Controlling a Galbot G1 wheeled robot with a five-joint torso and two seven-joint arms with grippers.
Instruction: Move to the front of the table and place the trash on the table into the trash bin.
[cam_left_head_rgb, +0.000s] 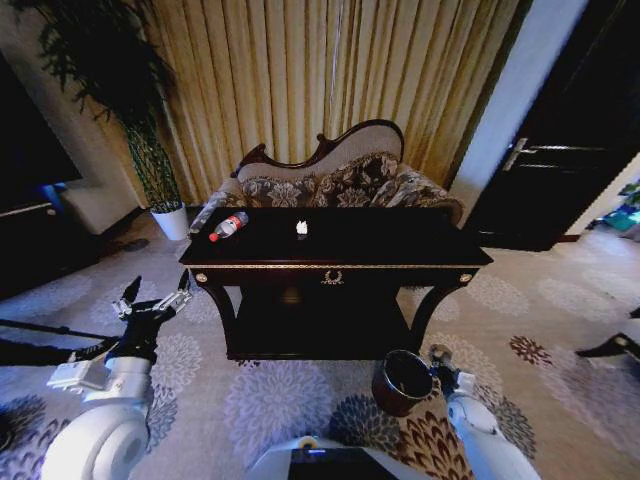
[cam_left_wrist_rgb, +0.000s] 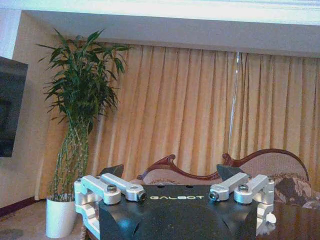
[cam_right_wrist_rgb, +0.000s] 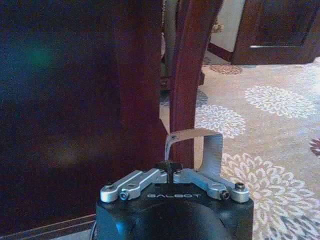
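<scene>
Table (cam_left_head_rgb: 400, 245) ahead of wide-open, empty left gripper (cam_left_head_rgb: 155, 298); right gripper (cam_left_head_rgb: 437, 362) pinched on tan looped strip beside bin (cam_left_head_rgb: 402, 382); flowered carpet (cam_left_head_rgb: 270, 400) beneath

ornate sofa (cam_left_head_rgb: 340, 180), potted plant (cam_left_head_rgb: 150, 150), gold curtains (cam_left_head_rgb: 330, 70)

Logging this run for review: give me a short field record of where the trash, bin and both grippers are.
table: dark console table, in front of the robot
trash on table: bottle near its left end; white scrap near the middle
trash bin: trash bin on the carpet by the table's right front leg
left gripper: left gripper open, raised left of the table
right gripper: right gripper shut, low beside the bin
</scene>
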